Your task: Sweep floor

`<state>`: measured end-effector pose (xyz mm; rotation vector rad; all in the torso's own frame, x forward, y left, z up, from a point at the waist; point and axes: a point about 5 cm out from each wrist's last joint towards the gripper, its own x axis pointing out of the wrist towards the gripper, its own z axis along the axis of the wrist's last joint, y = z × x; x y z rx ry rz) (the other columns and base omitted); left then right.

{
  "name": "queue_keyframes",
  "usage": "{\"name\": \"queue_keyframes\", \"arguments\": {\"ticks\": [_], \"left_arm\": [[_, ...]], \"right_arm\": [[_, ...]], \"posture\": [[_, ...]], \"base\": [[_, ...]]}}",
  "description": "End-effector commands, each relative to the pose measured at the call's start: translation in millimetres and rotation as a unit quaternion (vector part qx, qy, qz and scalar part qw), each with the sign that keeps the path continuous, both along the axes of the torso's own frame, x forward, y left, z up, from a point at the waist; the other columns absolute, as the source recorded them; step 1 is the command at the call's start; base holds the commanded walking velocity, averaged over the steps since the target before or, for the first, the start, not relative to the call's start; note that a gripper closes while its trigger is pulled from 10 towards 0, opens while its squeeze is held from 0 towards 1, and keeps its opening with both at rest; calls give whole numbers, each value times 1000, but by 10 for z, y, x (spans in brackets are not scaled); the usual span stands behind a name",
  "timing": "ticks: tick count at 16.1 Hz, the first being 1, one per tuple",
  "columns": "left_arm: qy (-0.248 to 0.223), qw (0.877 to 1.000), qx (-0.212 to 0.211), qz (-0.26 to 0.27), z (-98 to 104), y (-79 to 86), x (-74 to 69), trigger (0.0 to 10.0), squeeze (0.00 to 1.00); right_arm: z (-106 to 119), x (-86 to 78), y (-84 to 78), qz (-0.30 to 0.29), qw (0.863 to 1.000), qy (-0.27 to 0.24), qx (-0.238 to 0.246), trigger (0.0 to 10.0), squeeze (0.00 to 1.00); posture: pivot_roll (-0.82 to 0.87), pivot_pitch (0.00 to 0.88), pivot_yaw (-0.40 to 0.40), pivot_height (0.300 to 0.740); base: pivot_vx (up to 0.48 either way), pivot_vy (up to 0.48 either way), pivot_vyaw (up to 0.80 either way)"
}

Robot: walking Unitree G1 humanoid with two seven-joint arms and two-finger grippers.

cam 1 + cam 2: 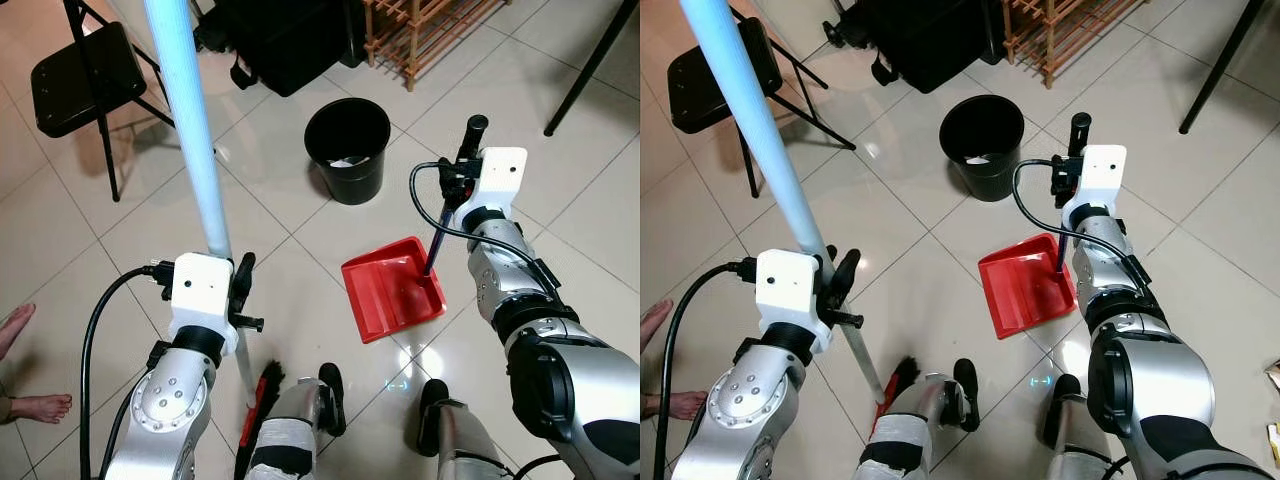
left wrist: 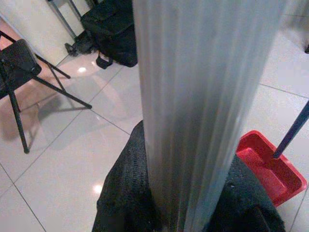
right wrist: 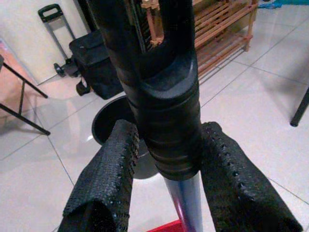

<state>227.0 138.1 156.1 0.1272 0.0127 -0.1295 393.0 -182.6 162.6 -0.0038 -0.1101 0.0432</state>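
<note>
My left gripper [image 1: 234, 272] is shut on the broom's pale blue pole [image 1: 190, 130], which rises up past the camera. In the left wrist view the pole [image 2: 193, 96] sits between the black fingers [image 2: 125, 193]. The red and black broom head [image 1: 258, 402] rests on the tiles beside my feet. My right gripper [image 1: 452, 188] is shut on the dustpan's upright handle, on the lower part of its black grip [image 3: 164, 96]. The red dustpan [image 1: 392, 287] lies flat on the floor in front of me. A black bin [image 1: 347, 150] with some scraps inside stands just beyond the dustpan.
A black folding chair [image 1: 80, 75] stands at the far left. A black wheeled bag [image 1: 280, 35] and a wooden rack [image 1: 420, 30] are at the back. A person's bare feet [image 1: 20, 330] are at the left edge. A dark slanted leg [image 1: 595, 60] crosses the top right.
</note>
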Motion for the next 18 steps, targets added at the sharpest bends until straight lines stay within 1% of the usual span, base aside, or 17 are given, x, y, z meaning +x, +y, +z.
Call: {"name": "queue_keyframes", "arguments": {"ticks": [1,6,8,9,12,18], "left_arm": [[-5,1000,11,8,31,65,-44,10000,0],[-6,1000,10,5,35,60,-53,10000,0],[-5,1000,10,4,30,51,-52,10000,0],[-4,1000,10,4,27,46,-53,10000,0],[-4,1000,10,4,25,43,-42,10000,0],[-5,1000,9,1,27,31,-35,10000,0]], "right_arm": [[-49,4,111,23,1000,15,6,10000,0],[96,50,160,42,999,-9,12,10000,0],[109,55,164,44,999,-9,11,10000,0],[94,51,167,47,999,-7,8,0,0],[26,29,167,47,999,3,3,0,0],[-18,9,169,51,999,5,11,0,0]], "posture": [[432,387,276,740],[431,392,279,740],[431,392,279,740],[430,394,279,740],[427,395,277,740],[422,401,279,740]], "base": [[0,0,0],[0,0,0],[0,0,0],[0,0,0],[0,0,0],[0,0,0]]}}
